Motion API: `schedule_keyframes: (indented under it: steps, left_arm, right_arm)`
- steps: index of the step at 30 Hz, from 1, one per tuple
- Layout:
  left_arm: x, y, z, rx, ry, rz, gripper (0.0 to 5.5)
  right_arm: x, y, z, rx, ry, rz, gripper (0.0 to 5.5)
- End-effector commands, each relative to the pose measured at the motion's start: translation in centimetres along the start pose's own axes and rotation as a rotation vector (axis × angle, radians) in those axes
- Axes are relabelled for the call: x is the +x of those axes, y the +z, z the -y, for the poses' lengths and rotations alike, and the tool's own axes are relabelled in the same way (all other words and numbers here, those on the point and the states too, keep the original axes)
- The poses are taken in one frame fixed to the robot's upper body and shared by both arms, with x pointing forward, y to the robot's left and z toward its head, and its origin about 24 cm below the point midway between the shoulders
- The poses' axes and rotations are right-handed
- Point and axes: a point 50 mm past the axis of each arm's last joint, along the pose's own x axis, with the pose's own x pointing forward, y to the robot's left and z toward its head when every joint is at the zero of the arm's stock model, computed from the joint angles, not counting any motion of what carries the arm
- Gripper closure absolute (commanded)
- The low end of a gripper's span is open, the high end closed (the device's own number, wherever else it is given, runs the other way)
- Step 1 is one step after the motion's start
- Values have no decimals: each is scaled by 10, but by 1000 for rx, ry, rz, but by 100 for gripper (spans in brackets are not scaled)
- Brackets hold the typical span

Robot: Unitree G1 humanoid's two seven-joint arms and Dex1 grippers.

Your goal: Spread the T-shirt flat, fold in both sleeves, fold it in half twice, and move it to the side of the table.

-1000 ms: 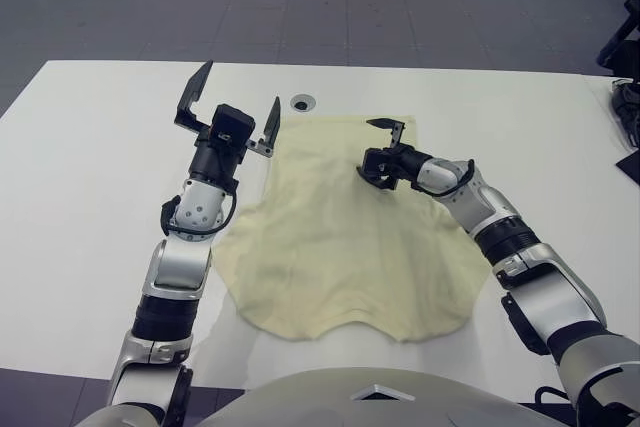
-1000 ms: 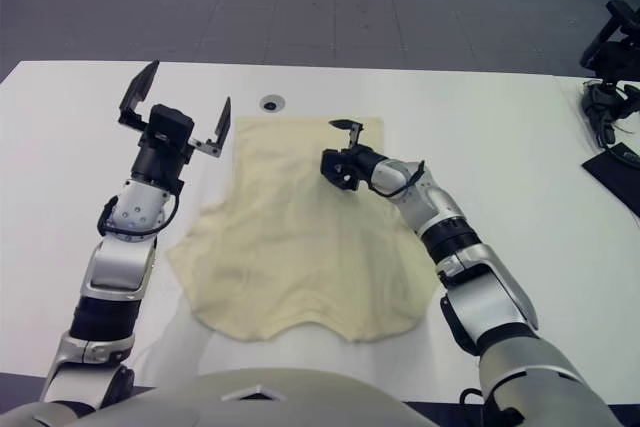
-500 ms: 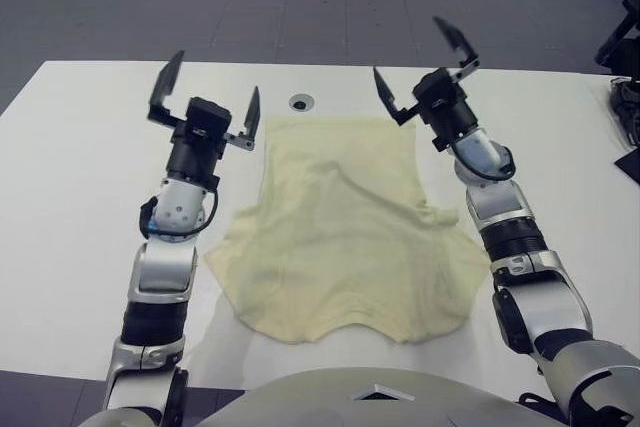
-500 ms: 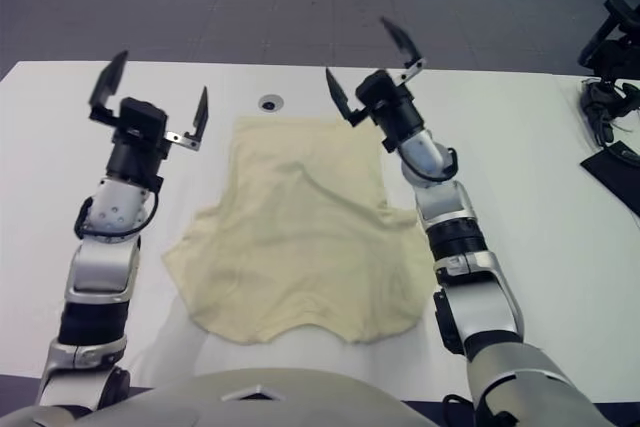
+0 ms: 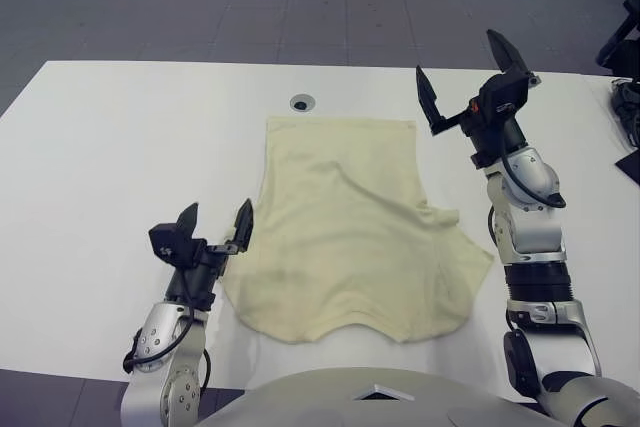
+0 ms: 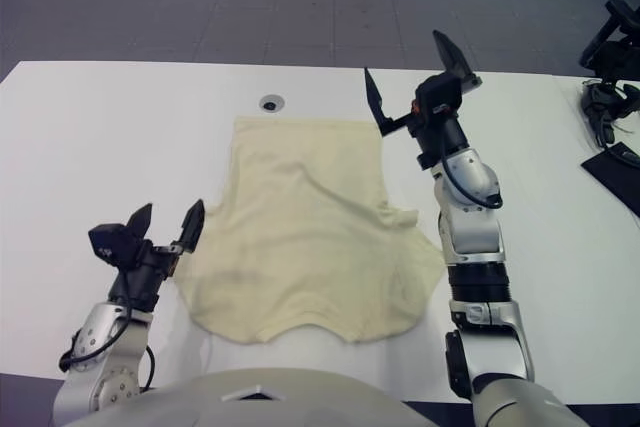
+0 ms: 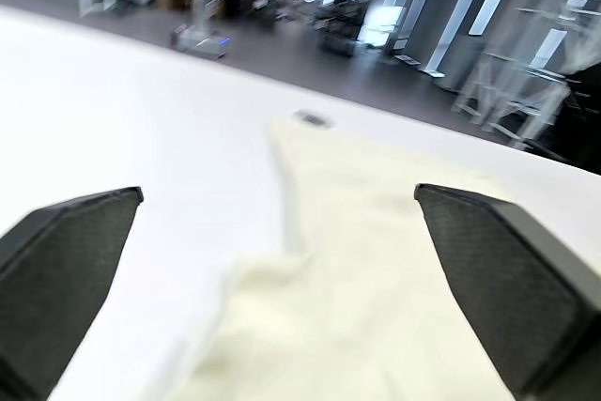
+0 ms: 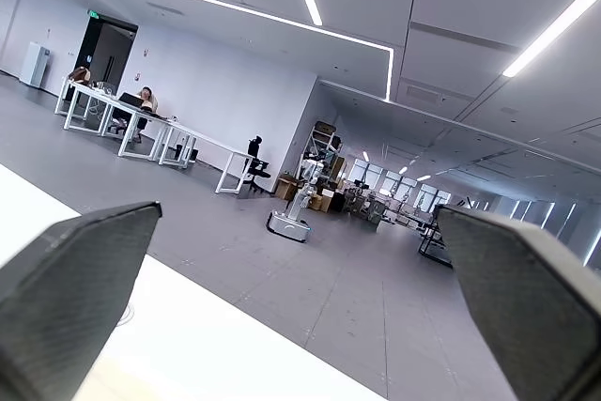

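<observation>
The left gripper (image 5: 216,217) is held low over the table (image 5: 110,157), its two fingers spread wide with nothing between them, just beside the near left edge of the T-shirt (image 5: 350,237); whether a fingertip touches the cloth cannot be told. In the left wrist view the dark fingers (image 7: 66,269) are seen far apart, with the pale cloth lying ahead on the white surface. The right gripper (image 5: 456,53) is raised above the table just beyond the shirt's far right corner, fingers (image 5: 431,107) also spread wide and gripping nothing.

A broad stretch of white tabletop is seen to the left of the shirt, a narrower strip to its right, and a band beyond its far edge, where a round grommet hole (image 5: 301,102) is set near the far left corner of the cloth. Dark gear (image 6: 610,107) is seen at the table's far right edge, well apart from the shirt. The near hem lies close to the table's near edge.

The shirt is pale yellow and lies near the table's middle – narrow and straight-edged at the far end, flaring wide toward the near end, where the edge is curved. A soft diagonal ridge is seen across it, and a small bunch of cloth at its right side
</observation>
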Motion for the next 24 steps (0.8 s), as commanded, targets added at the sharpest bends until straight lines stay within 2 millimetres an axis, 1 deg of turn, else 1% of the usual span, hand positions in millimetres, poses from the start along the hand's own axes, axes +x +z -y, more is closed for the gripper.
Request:
schedule_keyframes:
  steps: [1, 3, 6, 9, 12, 18, 19, 20, 21, 24]
  left_arm:
    - [-14, -15, -7, -139, 130, -70, 12]
    - [-19, -22, -6, -164, 164, -99, 12]
    - [-24, -23, -8, -155, 220, -108, 12]
    - [-24, -28, -7, -162, 226, -146, 12]
    - [-25, -31, -5, -172, 222, -179, 12]
    - [-24, -34, -3, -182, 208, -217, 115]
    - [-24, -35, -2, -184, 203, -224, 144]
    - [-23, -36, -1, -189, 201, -231, 153]
    - [-23, -36, -1, -191, 200, -234, 178]
    - [-22, -37, 1, -186, 188, -242, 230]
  right_arm:
    - [2, 6, 8, -22, -14, 5, 10]
    - [2, 8, 9, -26, -14, 8, 10]
    - [2, 10, 10, -35, -16, 8, 10]
    - [1, 9, 11, -38, -24, 2, 10]
    - [3, 7, 7, -33, -17, -2, 10]
    - [5, 6, 2, -25, -7, -5, 10]
    - [5, 6, 2, -25, -5, -5, 10]
    - [5, 6, 1, -24, -4, -5, 10]
    - [5, 5, 0, -23, -2, -6, 10]
    - [5, 4, -3, -21, 2, -9, 10]
